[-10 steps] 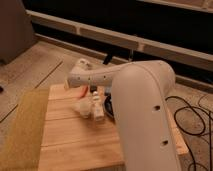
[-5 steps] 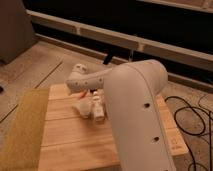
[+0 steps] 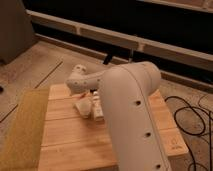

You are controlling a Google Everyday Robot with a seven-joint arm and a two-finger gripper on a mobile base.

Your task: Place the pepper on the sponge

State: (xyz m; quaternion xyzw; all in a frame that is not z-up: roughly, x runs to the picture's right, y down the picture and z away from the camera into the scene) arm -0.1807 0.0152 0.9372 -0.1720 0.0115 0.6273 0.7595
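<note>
My white arm [image 3: 130, 105] fills the middle of the camera view and reaches down over the wooden table [image 3: 75, 145]. Its wrist [image 3: 80, 80] sits over the table's far left part. The gripper [image 3: 91, 107] is hidden behind the wrist, low over the boards. A small red-orange sliver that looks like the pepper [image 3: 84, 94] shows right under the wrist, just behind the pale sponge. Whether the gripper holds it I cannot tell. The sponge is in view on the table, just below the wrist.
A large yellow-green textured mat [image 3: 22, 130] lies along the table's left side. Black cables [image 3: 192, 117] trail on the floor to the right. A dark wall with a pale ledge [image 3: 125, 37] runs across the back.
The arm's bulk has shifted slightly left toward the table's middle. The red-orange piece under the wrist shows less than a second ago.
</note>
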